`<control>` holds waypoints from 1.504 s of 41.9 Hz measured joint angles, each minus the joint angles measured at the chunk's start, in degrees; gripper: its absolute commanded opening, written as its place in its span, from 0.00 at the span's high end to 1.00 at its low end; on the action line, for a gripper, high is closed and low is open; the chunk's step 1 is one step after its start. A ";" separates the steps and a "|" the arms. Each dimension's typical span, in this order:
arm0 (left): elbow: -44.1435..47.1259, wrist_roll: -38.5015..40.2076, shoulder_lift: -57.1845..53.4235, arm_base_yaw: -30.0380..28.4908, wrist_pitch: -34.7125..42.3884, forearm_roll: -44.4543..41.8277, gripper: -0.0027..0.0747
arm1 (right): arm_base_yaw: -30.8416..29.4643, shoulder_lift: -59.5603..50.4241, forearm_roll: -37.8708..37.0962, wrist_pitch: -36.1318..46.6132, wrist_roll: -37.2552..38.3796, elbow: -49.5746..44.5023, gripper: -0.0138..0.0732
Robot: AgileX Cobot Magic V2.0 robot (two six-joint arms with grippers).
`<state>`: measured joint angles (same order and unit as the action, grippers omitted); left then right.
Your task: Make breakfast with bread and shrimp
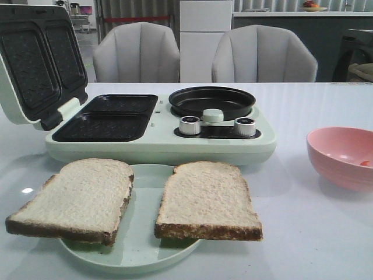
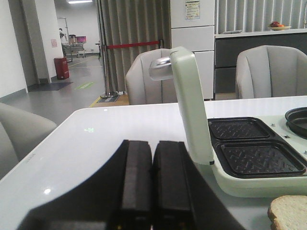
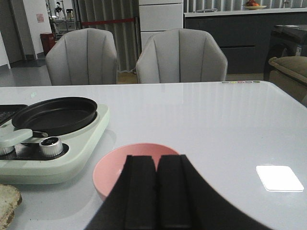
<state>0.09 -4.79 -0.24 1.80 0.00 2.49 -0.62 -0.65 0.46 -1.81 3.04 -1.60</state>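
Two bread slices lie side by side on a pale green plate (image 1: 143, 248) at the table's front: the left bread slice (image 1: 76, 198) and the right bread slice (image 1: 207, 201). The shrimp (image 1: 365, 163) shows only as a small orange bit inside the pink bowl (image 1: 344, 156) at the right. My left gripper (image 2: 153, 146) is shut and empty, left of the breakfast maker's raised lid (image 2: 192, 105). My right gripper (image 3: 156, 160) is shut and empty, just in front of the pink bowl (image 3: 112, 170), hiding its inside. Neither gripper appears in the front view.
The pale green breakfast maker (image 1: 157, 146) stands behind the plate, with its lid (image 1: 35, 64) open at the left, two black grill wells (image 1: 111, 116), a round black pan (image 1: 211, 100) and two silver knobs (image 1: 189, 125). Two grey chairs stand beyond the table.
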 measured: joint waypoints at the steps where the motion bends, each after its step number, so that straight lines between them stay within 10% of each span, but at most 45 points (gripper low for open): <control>1: 0.00 0.00 0.00 0.00 0.00 0.00 0.84 | 0.00 0.00 0.00 0.00 0.00 0.00 0.79; 16: -2.54 0.00 0.00 0.00 2.92 1.23 0.84 | 0.00 0.00 0.00 -1.13 0.00 5.52 0.79; 37: -39.89 0.00 12.53 0.00 -15.99 1.66 0.84 | 0.00 12.52 0.00 -24.70 0.00 36.46 0.79; 63: -32.16 0.00 31.84 0.00 -29.69 2.03 0.83 | 0.00 35.13 0.00 -37.31 0.00 35.17 0.78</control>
<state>-32.07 -4.79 31.60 1.80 -29.69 4.52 -0.62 34.48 0.46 -39.12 3.04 33.57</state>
